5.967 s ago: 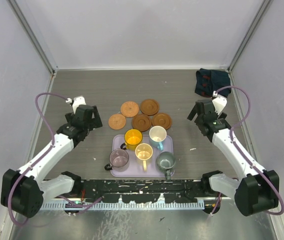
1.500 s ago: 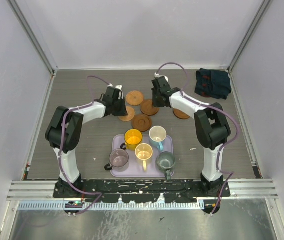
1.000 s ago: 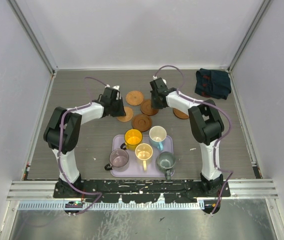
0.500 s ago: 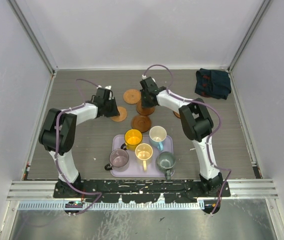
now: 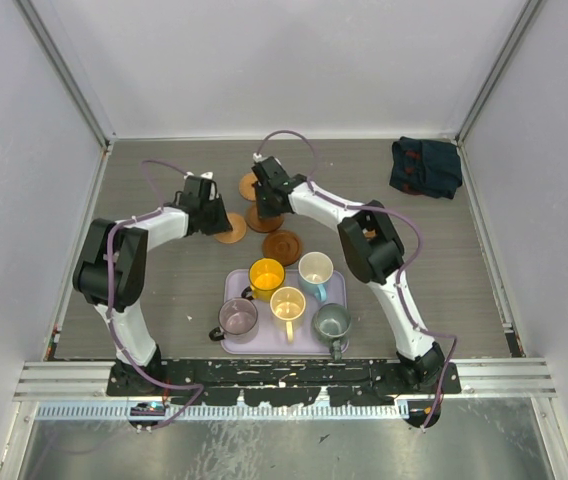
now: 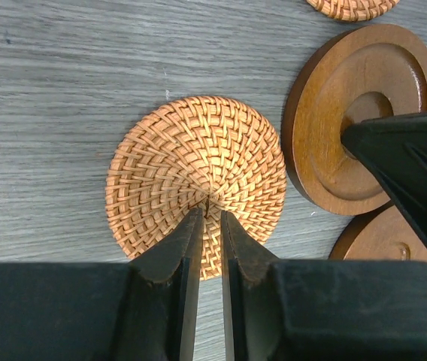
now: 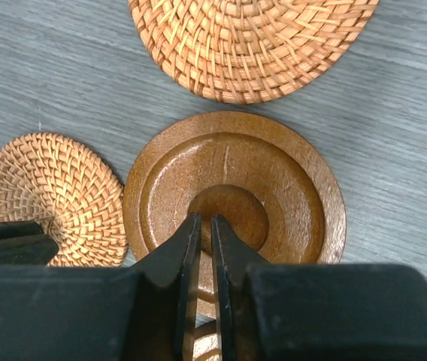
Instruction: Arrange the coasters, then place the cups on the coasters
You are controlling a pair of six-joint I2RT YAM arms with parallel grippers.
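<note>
Barely underway: a round woven-rattan coaster (image 6: 191,165) and a ringed brown wooden coaster (image 7: 274,180) lie bunched at the overhead frame's upper centre. Five handled mugs (image 5: 287,301) wait on the lavender rectangular tray (image 5: 232,283). Left jaws and right jaws, nearly together, rest on those coasters, clamping nothing.

At the far centre of the tabletop (image 5: 179,285), a woven coaster (image 6: 198,180) and a wooden coaster (image 7: 232,195) lie just beside each other, with hardly a gap between them. The left end effector (image 6: 210,218) and right end effector (image 7: 205,222) stand close together on this pair. The right arm (image 5: 329,205) bars the way from the right. The lavender tray (image 5: 266,340), packed with mugs (image 5: 287,302), blocks the near centre. A dark cloth (image 5: 426,166) fills the far right corner. Free room remains on the left, on the right and along the far edge.
</note>
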